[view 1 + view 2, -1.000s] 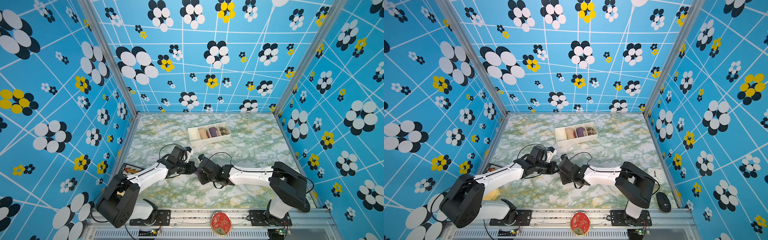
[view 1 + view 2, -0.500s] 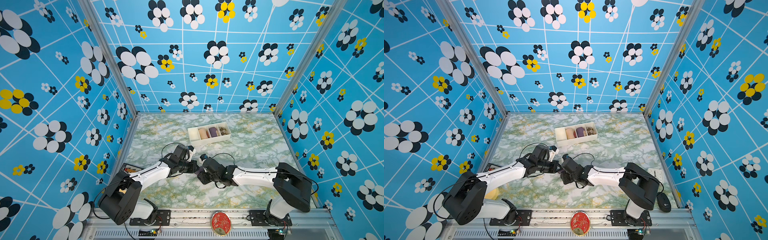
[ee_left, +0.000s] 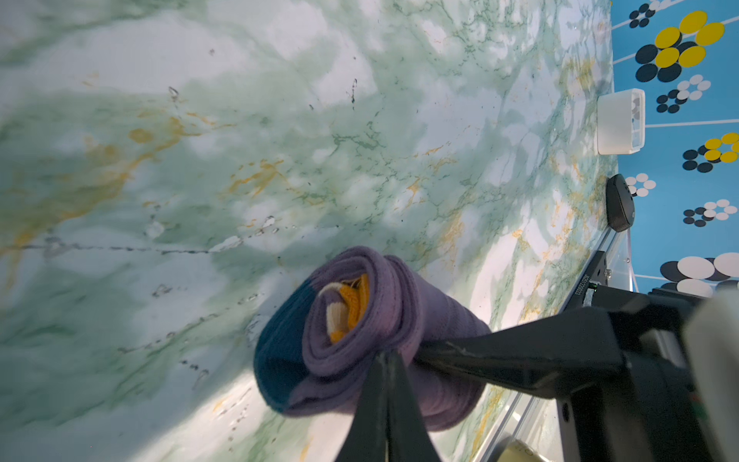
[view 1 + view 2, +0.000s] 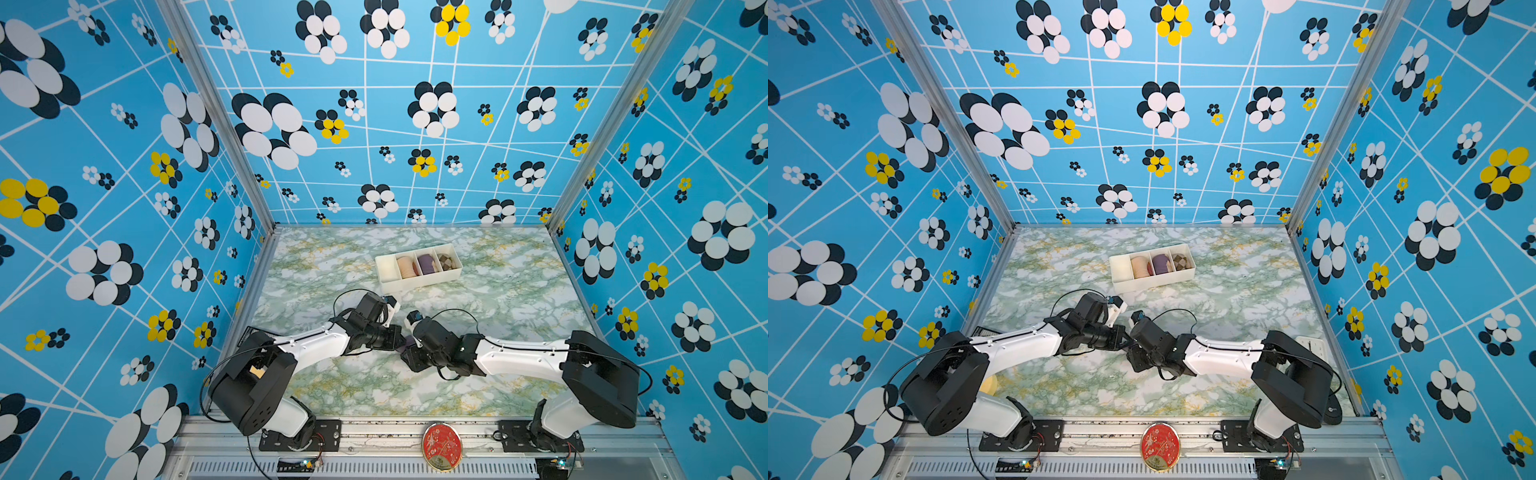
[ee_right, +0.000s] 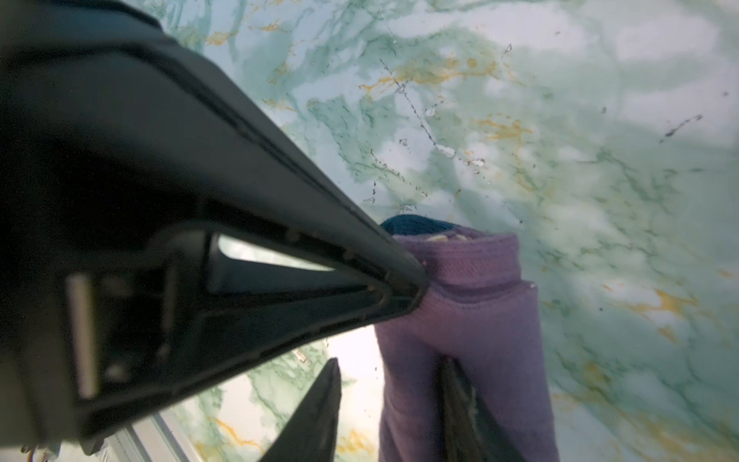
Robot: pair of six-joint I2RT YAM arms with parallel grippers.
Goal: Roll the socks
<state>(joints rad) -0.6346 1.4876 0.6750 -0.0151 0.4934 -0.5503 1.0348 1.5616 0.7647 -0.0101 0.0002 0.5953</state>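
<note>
1. Blue flower-patterned walls [image 4: 124, 166] close in a green marble table [image 4: 498, 316]; a white divided tray [image 4: 388, 282] sits toward the back
2. The socks [image 3: 340, 352] form a purple roll with a teal patch and an orange-yellow cuff at its core, between the two grippers near mid-table and well apart from the tray
3. The left gripper [image 3: 387, 356] has its fingers pressed together, pinching the roll's outer fold
4. The right gripper [image 5: 390, 362] has its fingers apart, one lying against the purple fabric, the other clear of it
</note>
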